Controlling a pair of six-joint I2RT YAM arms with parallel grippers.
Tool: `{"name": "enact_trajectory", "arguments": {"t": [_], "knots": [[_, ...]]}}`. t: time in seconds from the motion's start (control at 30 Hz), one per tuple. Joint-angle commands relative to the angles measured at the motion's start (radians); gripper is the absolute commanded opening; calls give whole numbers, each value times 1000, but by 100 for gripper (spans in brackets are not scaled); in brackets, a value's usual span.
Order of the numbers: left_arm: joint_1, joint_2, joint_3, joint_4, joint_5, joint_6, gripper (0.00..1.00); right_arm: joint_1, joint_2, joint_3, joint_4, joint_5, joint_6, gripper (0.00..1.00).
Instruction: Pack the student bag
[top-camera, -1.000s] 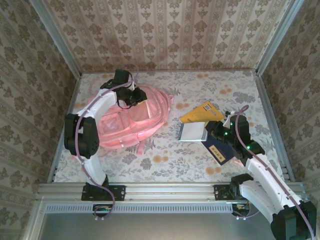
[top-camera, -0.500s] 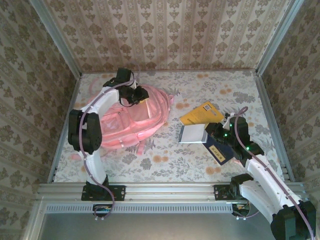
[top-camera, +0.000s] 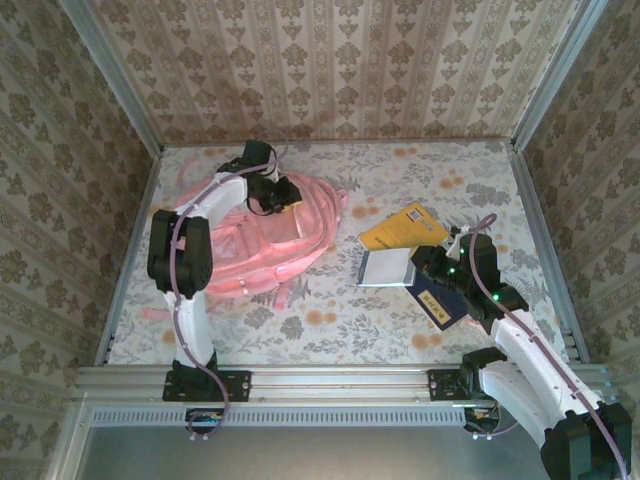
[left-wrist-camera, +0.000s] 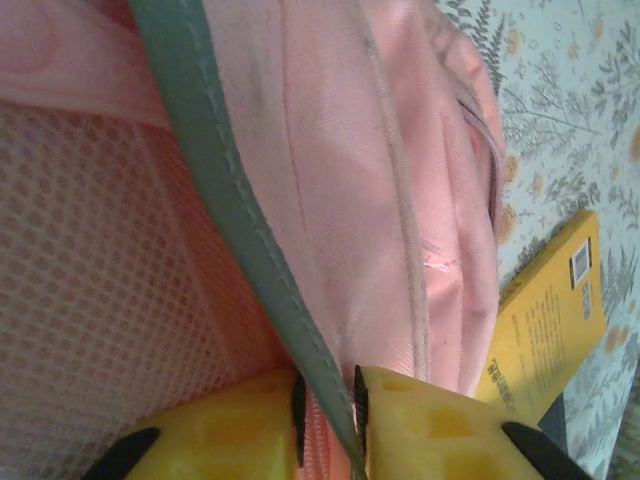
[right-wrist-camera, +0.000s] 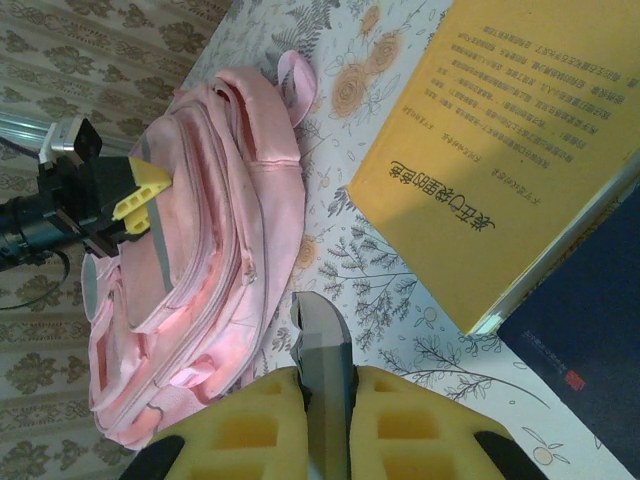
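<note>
Left fingers (left-wrist-camera: 420, 430): we're seeing the two yellow pads nearly together, pinching a grey strip (left-wrist-camera: 225, 180) that is running diagonally between them. So the left gripper (left-wrist-camera: 328, 400) is clamping that strip, which is sewn along the pink student bag (left-wrist-camera: 380, 180). Pink mesh (left-wrist-camera: 100, 260) is lying on one side of the strip, with smooth pink fabric and a zip seam on the other. Past the bag's edge we're seeing a yellow book (left-wrist-camera: 550, 330) on the floral tablecloth (top-camera: 330, 320).

Right fingers (right-wrist-camera: 410, 425): we're seeing them close together too, squeezing a thin grey book (right-wrist-camera: 325, 345) that is showing edge-on. The right gripper (right-wrist-camera: 327, 378) is holding it by one edge. We're not able to tell whether the rest of it is touching the cloth. Just beyond, the yellow book is lying flat with its printed cover up. A dark blue book (right-wrist-camera: 590, 340) is sitting against its side, partly under the right arm in the overhead view.

From above, we're placing the bag on the left half of the table, toward the far wall. It is lying flat with pale straps trailing toward the near edge. The left arm is arching over it, and its gripper is sitting on the bag's far upper part. The grey book is lying between the bag and the right gripper, apart from the bag. The yellow book is just beyond the grey one, toward the far right.
</note>
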Motion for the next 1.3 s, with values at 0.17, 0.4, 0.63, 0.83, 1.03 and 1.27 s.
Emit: {"name": "enact_trajectory", "arguments": {"t": [0.17, 0.4, 0.63, 0.83, 1.03, 1.27], "knots": [[-20, -26, 117, -62, 47, 51, 0, -11, -102, 98, -117, 63, -67, 0], [-110, -171, 170, -155, 217, 142, 0, -18, -100, 247, -300, 173, -150, 0], [-140, -381, 147, -293, 276, 264, 0, -23, -107, 438, -512, 406, -235, 0], [-64, -540, 14, -110, 466, 168, 0, -24, -89, 495, -423, 150, -267, 0], [-45, -595, -16, -2, 614, 115, 0, -25, -11, 440, -224, -188, -142, 0], [-47, -632, -115, 168, 705, 16, 0, 0, 111, 366, -11, -323, -6, 0]]}}
